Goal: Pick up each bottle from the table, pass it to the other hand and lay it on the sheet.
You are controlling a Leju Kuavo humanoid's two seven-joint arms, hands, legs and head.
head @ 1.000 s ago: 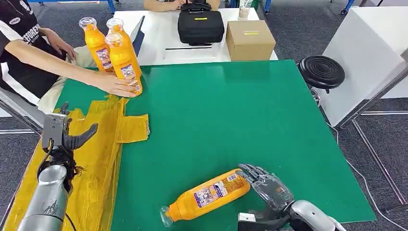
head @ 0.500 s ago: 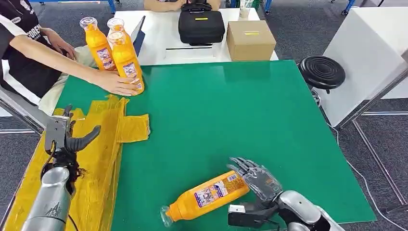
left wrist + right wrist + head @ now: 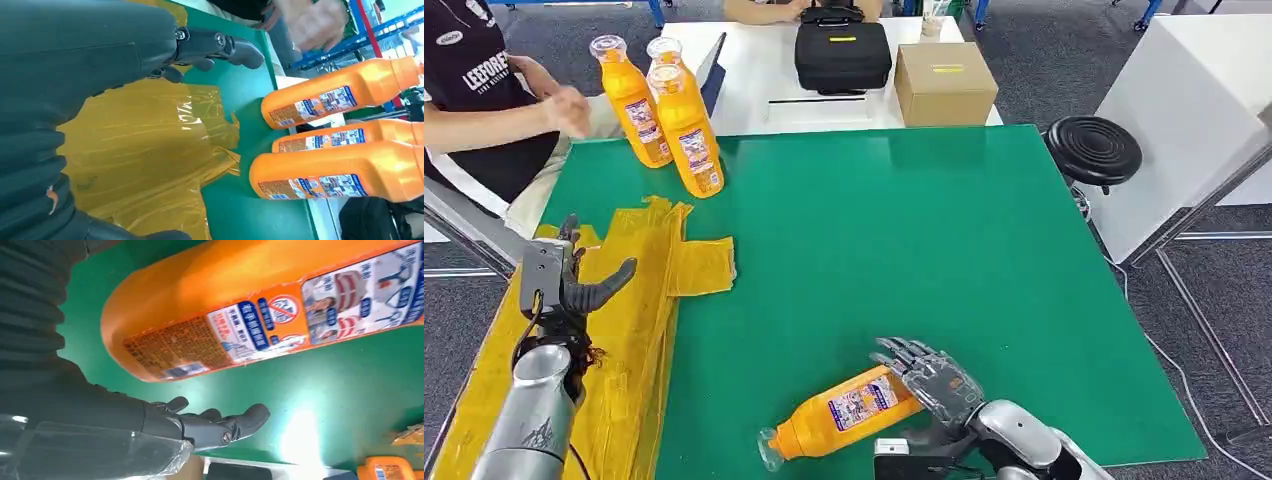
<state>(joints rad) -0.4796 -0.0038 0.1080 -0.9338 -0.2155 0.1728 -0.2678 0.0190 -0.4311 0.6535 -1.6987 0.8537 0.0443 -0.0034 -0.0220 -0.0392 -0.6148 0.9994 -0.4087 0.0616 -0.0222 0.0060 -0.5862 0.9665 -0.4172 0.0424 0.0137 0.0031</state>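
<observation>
An orange juice bottle [image 3: 844, 412] lies on its side near the front edge of the green table [image 3: 904, 230], cap toward the left. My right hand [image 3: 929, 385] reaches over its base end with fingers spread, not closed around it. The right wrist view has the bottle [image 3: 260, 315] close above my straight fingers [image 3: 220, 425]. My left hand [image 3: 559, 285] hovers open over the yellow sheet [image 3: 639, 300] at the table's left side. Three more orange bottles [image 3: 686, 130] stand upright at the back left, and they show as bottles [image 3: 340, 172] beyond the sheet [image 3: 150, 150].
A person sits at the back left, with a hand [image 3: 569, 110] drawn back near the upright bottles. Behind the green table a white table holds a black case [image 3: 842, 52] and a cardboard box [image 3: 944, 82]. A black stool [image 3: 1092, 150] stands to the right.
The person's hand let go of the front upright bottle and pulled back. My right hand moved left over the lying bottle's base. My left hand barely shifted.
</observation>
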